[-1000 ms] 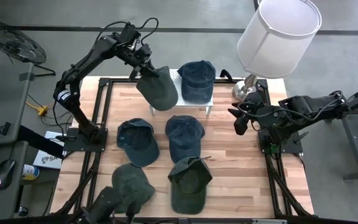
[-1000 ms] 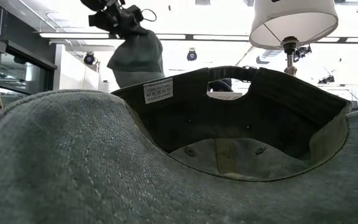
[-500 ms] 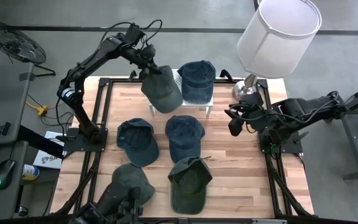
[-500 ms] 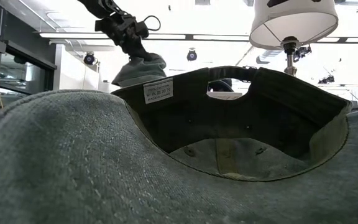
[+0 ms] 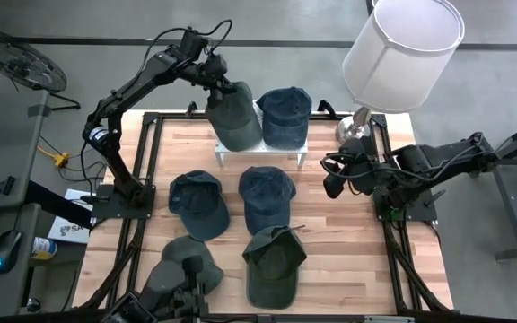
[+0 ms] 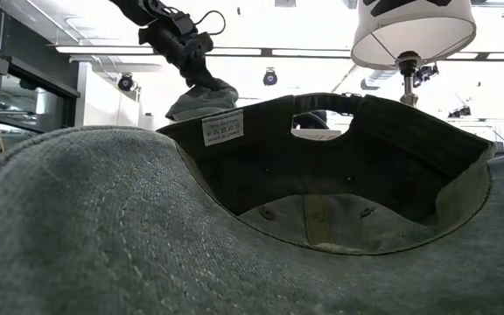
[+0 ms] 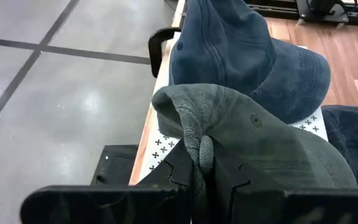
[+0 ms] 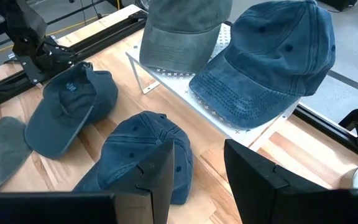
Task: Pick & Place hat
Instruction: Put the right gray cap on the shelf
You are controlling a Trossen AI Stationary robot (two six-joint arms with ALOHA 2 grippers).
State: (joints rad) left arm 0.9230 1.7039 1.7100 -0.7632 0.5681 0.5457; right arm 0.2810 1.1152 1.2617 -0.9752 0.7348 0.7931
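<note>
Nearest me, at the table's (image 5: 330, 260) front edge, lie two green caps. Behind them, mid-table, my right gripper (image 5: 334, 183) hovers by the right edge, fingers spread and empty. At the back edge, my left gripper (image 5: 215, 77) pinches the green hat (image 5: 233, 119) onto the white rack (image 5: 300, 140), beside a blue cap (image 5: 284, 115).

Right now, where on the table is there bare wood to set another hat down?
Bare wood shows left of the white rack, above the left blue hat, and along the right side between the middle blue hat and the right gripper. The centre and front are crowded with hats; the rack is taken by two.
</note>
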